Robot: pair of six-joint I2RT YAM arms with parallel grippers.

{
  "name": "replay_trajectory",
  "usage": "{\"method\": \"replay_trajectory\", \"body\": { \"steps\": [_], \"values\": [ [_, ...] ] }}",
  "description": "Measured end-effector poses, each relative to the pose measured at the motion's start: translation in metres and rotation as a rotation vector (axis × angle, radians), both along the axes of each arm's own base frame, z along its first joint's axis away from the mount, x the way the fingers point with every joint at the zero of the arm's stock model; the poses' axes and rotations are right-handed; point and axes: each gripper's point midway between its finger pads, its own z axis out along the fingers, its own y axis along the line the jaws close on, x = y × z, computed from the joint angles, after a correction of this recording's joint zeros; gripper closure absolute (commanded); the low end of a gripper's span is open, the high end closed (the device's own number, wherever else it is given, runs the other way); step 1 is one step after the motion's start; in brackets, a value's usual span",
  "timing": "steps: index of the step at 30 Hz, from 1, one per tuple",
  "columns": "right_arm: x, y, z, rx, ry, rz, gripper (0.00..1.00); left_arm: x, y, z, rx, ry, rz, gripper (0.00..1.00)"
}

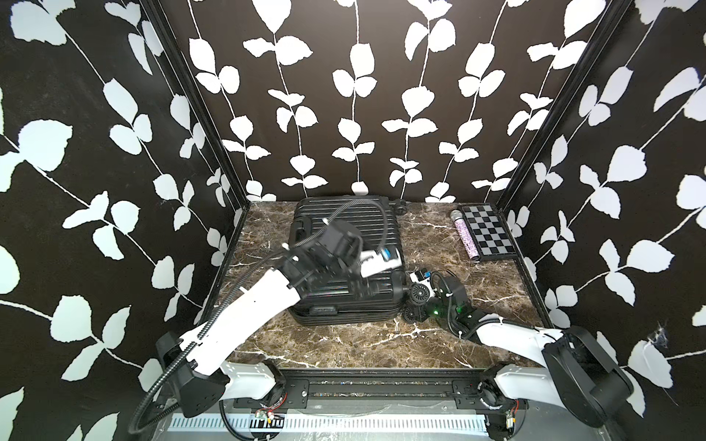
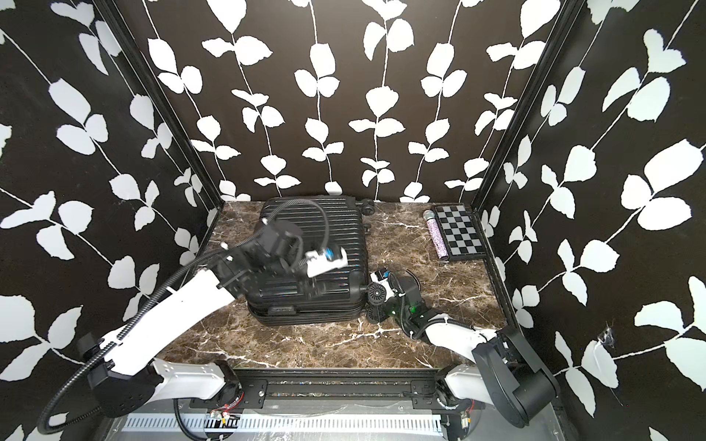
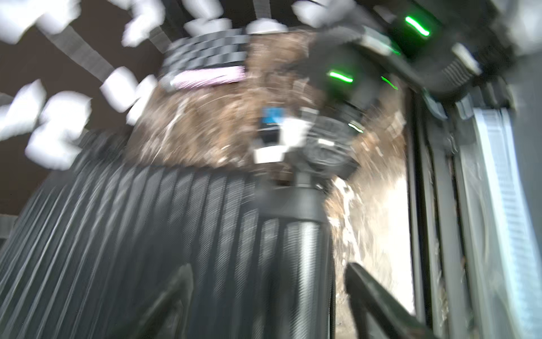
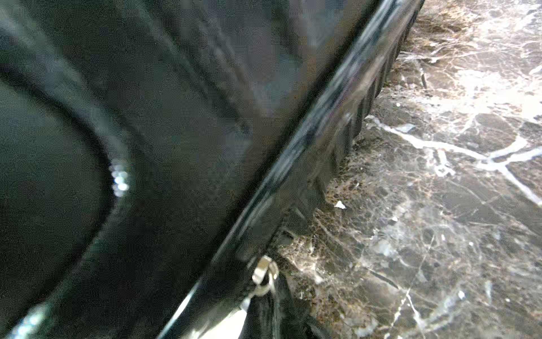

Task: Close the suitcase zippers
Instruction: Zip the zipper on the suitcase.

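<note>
- We see the suitcase (image 1: 344, 217) flat on the counter (image 1: 344, 343)
- Right jaws, pressed together, sit at its wheel corner by the zipper pull (image 4: 262, 271), the nearer pair
- Left jaws, spread, hover above its lid

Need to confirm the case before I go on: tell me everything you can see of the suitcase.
The suitcase is a small glossy black hard shell with parallel ribs, lying flat on the marble table, halves together. Black spinner wheels sit at its right end, a handle on the near side. A silver zipper pull shows at the seam in the right wrist view. The right end effector sits by the wheel corner; contact unclear.
</note>
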Motion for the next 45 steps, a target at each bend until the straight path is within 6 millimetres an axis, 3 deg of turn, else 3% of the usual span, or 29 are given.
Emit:
{"method": "replay_trajectory", "body": {
  "steps": [2,5,9,16,35,39,45],
  "values": [
    [0.000,0.000,0.000,0.000,0.001,0.000,1.00,-0.012,-0.004,-0.012,0.033,-0.026,-0.076,0.09],
    [-0.001,0.000,0.000,-0.001,0.001,0.000,1.00,-0.011,-0.005,-0.014,0.056,-0.083,-0.112,0.08],
    [0.000,-0.001,0.000,-0.001,0.002,-0.001,1.00,-0.004,-0.013,-0.024,0.111,-0.173,-0.116,0.08],
    [-0.002,-0.002,0.001,-0.003,0.003,-0.001,1.00,0.016,-0.027,-0.068,0.252,-0.259,-0.076,0.07],
    [-0.008,-0.008,0.013,0.072,0.033,-0.028,1.00,0.062,-0.046,-0.074,0.299,-0.401,0.179,0.08],
    [-0.015,0.002,0.018,0.093,0.022,0.018,1.00,0.075,-0.059,-0.070,0.245,-0.408,0.238,0.08],
    [-0.017,0.014,0.021,0.120,0.005,0.054,1.00,0.089,-0.056,-0.070,0.208,-0.369,0.314,0.08]
  ]
}}
